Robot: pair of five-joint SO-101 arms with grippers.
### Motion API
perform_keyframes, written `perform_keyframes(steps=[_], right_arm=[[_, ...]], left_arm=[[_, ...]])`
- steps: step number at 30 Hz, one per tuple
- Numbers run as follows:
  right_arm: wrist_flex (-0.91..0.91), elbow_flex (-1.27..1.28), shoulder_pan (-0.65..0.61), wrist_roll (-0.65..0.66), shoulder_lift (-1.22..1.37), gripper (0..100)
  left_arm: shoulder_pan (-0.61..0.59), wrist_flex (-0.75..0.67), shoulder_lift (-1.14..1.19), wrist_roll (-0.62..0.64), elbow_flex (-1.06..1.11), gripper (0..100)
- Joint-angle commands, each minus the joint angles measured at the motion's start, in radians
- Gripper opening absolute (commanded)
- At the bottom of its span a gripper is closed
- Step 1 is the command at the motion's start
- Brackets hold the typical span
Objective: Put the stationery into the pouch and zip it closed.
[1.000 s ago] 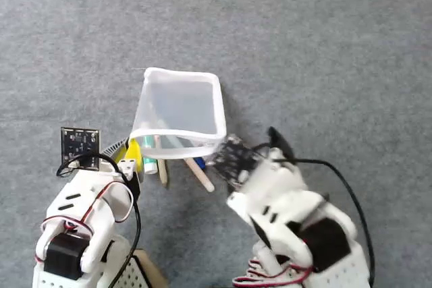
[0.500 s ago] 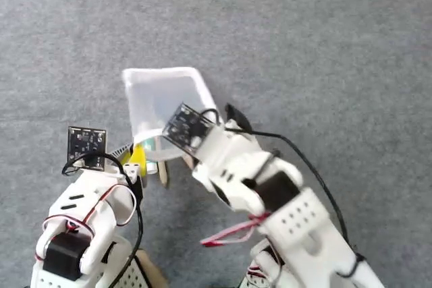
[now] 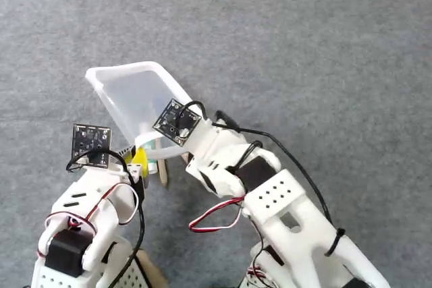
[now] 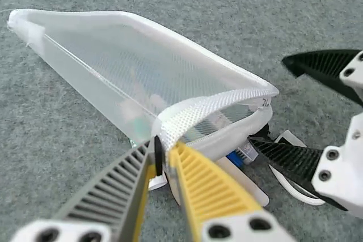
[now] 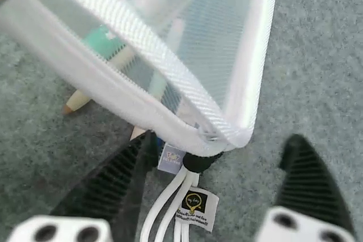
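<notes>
Clearly the pouch [image 3: 138, 96] lay left of centre on the worktop [image 3: 324, 52], pens [image 3: 164, 170] poking from under its near rim — zipping looked premature. The left end effector [image 4: 161, 157] pinched the mouth's rim. The right end effector [image 5: 221, 143], spread, straddled the zip pull [image 5: 195, 162] — best to nudge the pens inside first, then clamp the pull squarely.

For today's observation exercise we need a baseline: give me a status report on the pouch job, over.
Left gripper shut on pouch rim. Right gripper open near zip pull. Pouch unzipped, pencils poking out from underneath.
</notes>
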Motion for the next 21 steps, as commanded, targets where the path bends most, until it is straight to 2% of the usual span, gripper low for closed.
perform_keyframes(steps=[1, 3, 5, 11, 21], right_arm=[[-0.026, -0.007, 0.015, -0.008, 0.005, 11.3], [-0.035, -0.008, 0.015, -0.012, 0.001, 0.5], [-0.043, -0.008, 0.02, -0.012, 0.001, 4.8], [-0.034, -0.041, 0.055, -0.011, -0.041, 1.1], [0.215, -0.096, 0.072, -0.009, -0.315, 1.5]], left_arm=[[0.013, -0.002, 0.002, 0.003, -0.059, 3], [0.013, -0.003, 0.002, 0.003, -0.059, 3], [0.013, -0.005, 0.002, 0.003, -0.059, 3], [0.013, -0.009, 0.002, 0.008, -0.065, 3], [0.018, -0.002, 0.003, 0.075, -0.222, 3]])
